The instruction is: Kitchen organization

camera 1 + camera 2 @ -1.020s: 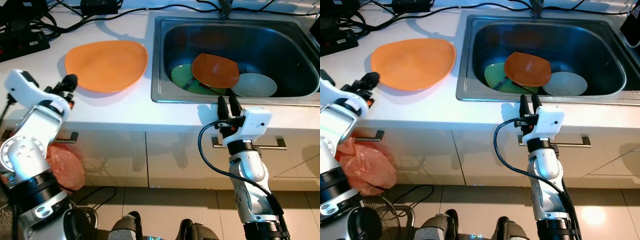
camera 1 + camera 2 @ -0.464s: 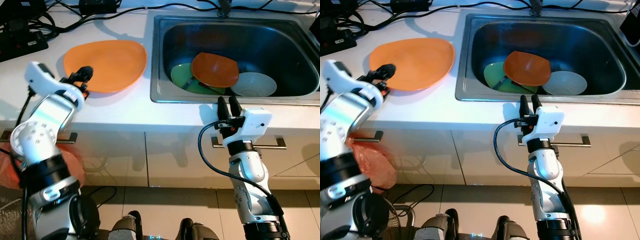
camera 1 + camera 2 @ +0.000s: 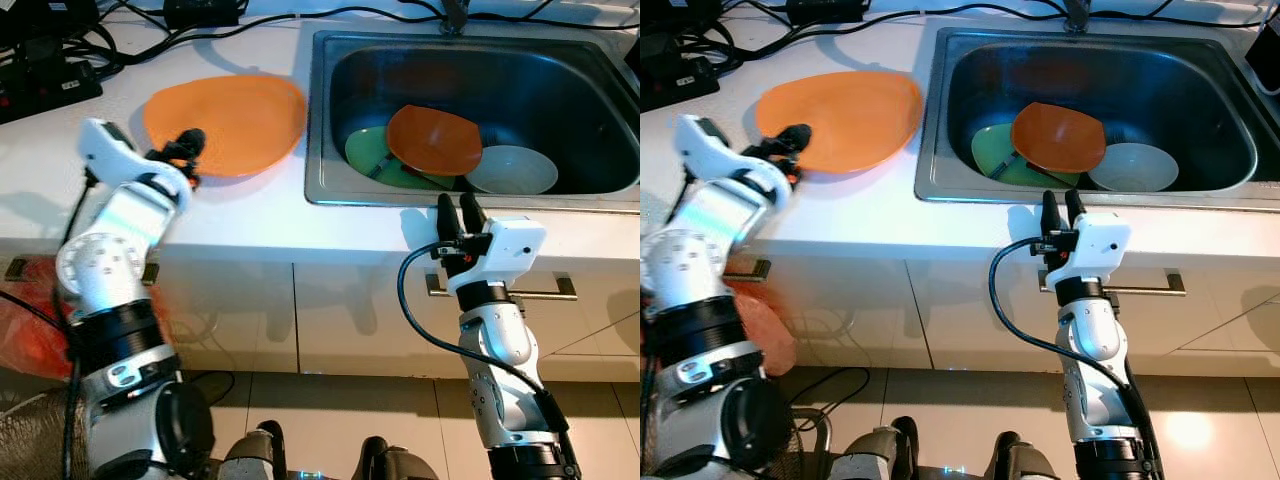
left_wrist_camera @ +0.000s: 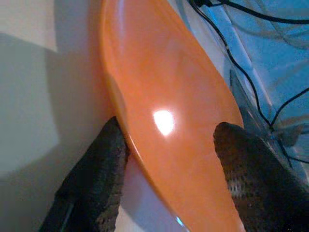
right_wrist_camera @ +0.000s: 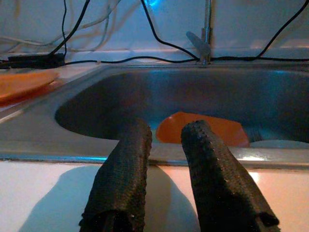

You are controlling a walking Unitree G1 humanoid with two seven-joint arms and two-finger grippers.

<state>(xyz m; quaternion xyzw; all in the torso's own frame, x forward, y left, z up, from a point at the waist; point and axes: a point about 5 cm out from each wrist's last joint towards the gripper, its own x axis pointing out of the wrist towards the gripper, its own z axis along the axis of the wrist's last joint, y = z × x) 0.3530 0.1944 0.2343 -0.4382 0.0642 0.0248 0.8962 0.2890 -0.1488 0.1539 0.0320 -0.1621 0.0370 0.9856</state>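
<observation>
So I've got the left claw up on the white bench, right at the near rim of the big orange plate that sits just left of the sink. From the left wrist view the fingers are spread apart with the plate's edge between them, one finger down against the bench at the rim and the other over the plate's top, but they aren't squeezed onto it. The plate lies flat on the bench, close to the sink's left wall. The right claw is parked at the bench's front edge in front of the sink, pointing toward the basin, fingers a little apart with nothing between them. In the sink there's a green plate, an orange bowl tilted on top of it, and a pale bowl just to the right, touching or nearly touching the orange one. Black cables and a power strip sit at the back left of the bench, well apart from the plate. Below the bench are white cabinet fronts with a metal handle, and an orange bag hangs down low by my left arm.
</observation>
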